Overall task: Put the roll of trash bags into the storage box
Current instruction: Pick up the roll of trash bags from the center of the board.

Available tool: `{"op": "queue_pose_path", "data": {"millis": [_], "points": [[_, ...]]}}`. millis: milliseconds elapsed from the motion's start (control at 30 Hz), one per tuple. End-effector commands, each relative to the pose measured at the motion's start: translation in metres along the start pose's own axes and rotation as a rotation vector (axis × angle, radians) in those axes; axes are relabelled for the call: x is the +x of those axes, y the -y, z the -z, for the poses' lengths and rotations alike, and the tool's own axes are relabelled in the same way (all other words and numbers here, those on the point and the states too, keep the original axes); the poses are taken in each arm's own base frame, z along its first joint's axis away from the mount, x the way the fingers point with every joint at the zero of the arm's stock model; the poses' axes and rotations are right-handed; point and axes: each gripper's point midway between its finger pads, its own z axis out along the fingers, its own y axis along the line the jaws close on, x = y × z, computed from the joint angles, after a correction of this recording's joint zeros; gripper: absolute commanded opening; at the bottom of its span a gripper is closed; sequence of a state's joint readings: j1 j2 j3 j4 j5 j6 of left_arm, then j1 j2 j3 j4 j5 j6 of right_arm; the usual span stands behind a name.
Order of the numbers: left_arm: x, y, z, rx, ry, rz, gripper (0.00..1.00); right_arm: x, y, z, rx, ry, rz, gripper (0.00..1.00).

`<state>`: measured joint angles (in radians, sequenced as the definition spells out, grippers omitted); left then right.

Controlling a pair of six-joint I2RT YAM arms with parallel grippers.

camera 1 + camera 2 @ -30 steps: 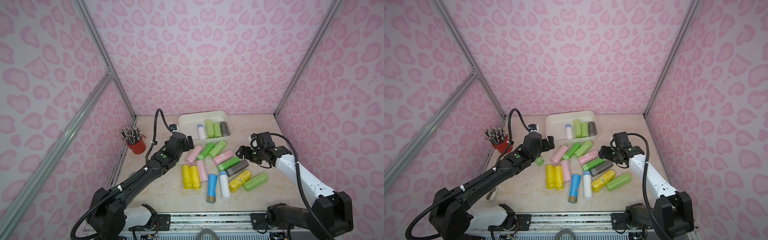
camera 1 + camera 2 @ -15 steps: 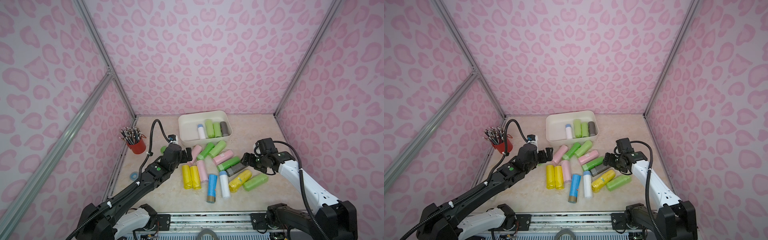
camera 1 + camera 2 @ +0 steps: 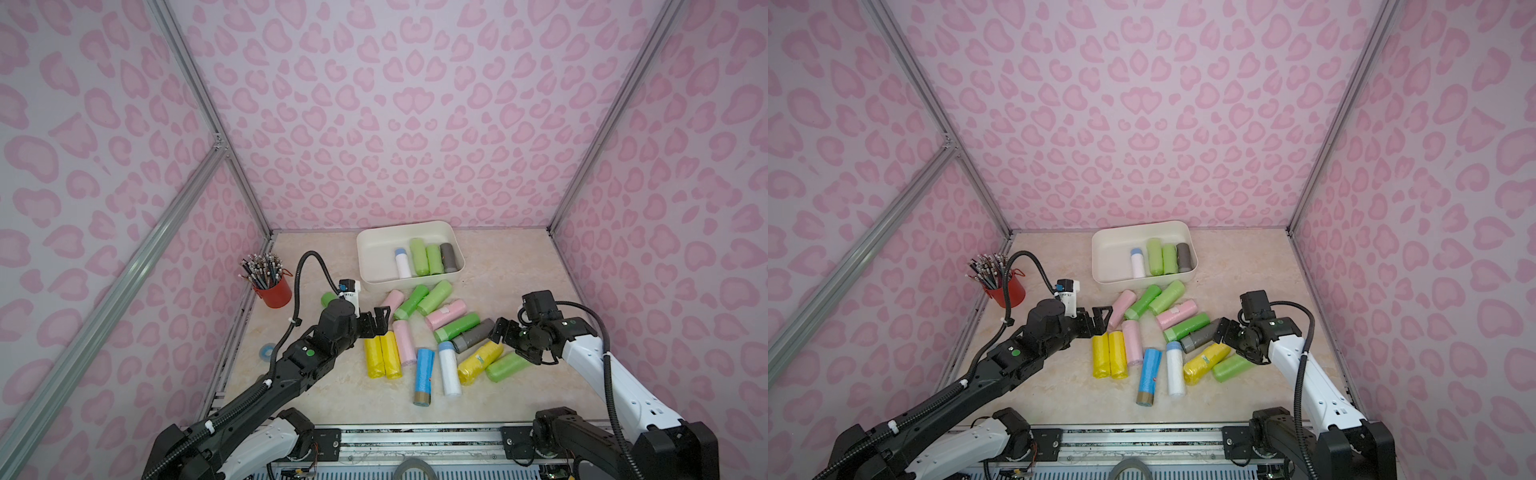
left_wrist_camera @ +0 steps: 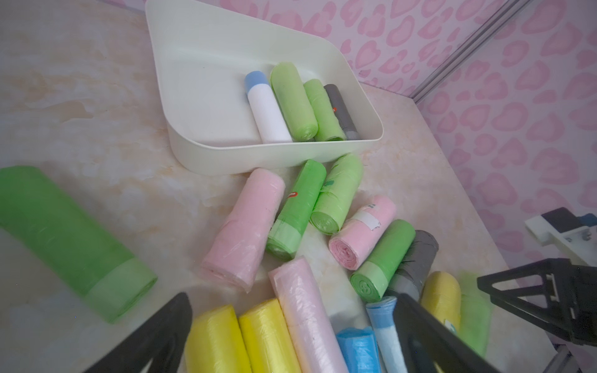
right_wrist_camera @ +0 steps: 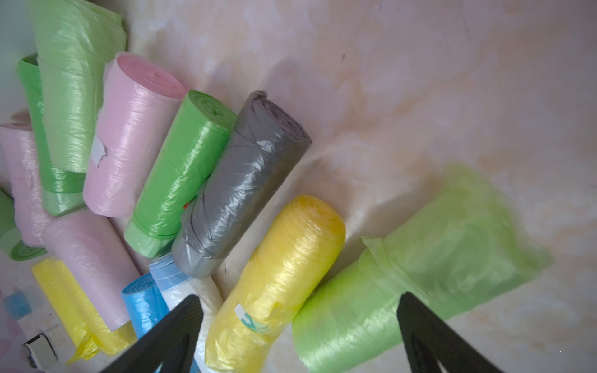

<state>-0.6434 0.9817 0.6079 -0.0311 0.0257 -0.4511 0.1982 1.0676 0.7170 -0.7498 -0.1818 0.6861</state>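
Cream-white plastic, the storage box point(image 3: 374, 257) sits at the back of the desk point(image 3: 511, 266). Four rolls point(image 3: 432, 259) are packed side by side at one end of it, leaving bare floor for more. The other trash-bag rolls point(image 3: 457, 327) lie loose just in front of the box. The right pincer point(image 5: 298, 298) is spread wide and empty, straddling the yellow roll point(image 5: 277, 277) and the light green roll point(image 5: 420, 277) — likely lining up a grab, though of which I cannot tell. The left pincer point(image 3: 382, 322), also wide and empty, hovers near the pink roll point(image 3: 405, 345).
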Motion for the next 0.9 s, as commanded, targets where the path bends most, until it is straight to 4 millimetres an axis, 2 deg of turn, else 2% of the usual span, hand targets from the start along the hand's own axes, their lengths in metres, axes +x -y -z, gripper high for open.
{"op": "queue_pose_path", "data": {"millis": [0, 167, 400, 533, 867], "points": [[-0.007, 0.024, -0.002, 0.12, 0.009, -0.026, 1.0, 0.001, 0.015, 0.002, 0.051, 0.013, -0.075, 0.97], [0.0, 0.051, -0.005, 0.238, -0.02, -0.089, 1.0, 0.006, 0.037, 0.008, 0.128, 0.015, -0.167, 0.98], [0.018, 0.085, -0.015, 0.283, -0.074, -0.25, 1.0, 0.016, 0.048, 0.007, 0.145, -0.03, -0.237, 0.99], [0.023, 0.093, -0.021, 0.289, -0.079, -0.264, 0.99, 0.019, 0.052, 0.007, 0.146, -0.037, -0.265, 1.0], [0.026, 0.097, -0.026, 0.316, -0.073, -0.247, 1.0, 0.028, 0.068, -0.002, 0.172, -0.049, -0.336, 0.91]]}}
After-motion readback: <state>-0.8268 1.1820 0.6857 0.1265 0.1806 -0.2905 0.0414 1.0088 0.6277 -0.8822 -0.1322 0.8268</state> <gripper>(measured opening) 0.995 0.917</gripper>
